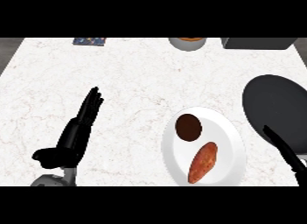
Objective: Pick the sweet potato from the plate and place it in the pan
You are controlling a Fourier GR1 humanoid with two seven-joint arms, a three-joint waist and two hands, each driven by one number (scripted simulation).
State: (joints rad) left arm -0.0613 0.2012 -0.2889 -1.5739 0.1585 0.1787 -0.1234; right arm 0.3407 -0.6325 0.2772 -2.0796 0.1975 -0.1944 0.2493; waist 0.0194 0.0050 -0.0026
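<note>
Lying on the smooth white plate (228, 131), just left of the right hand (286, 151), was the long orange sweet potato (203, 162), beside a round brown thing (188, 127). The dark oval pan (281, 109) sat above that hand. Both hands, left (75, 131) too, had straight fingers, holding nothing.

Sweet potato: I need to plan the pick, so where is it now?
In the head view the sweet potato lies on the white plate, lower right of centre, just below a dark brown round item and left of the pan.
</note>
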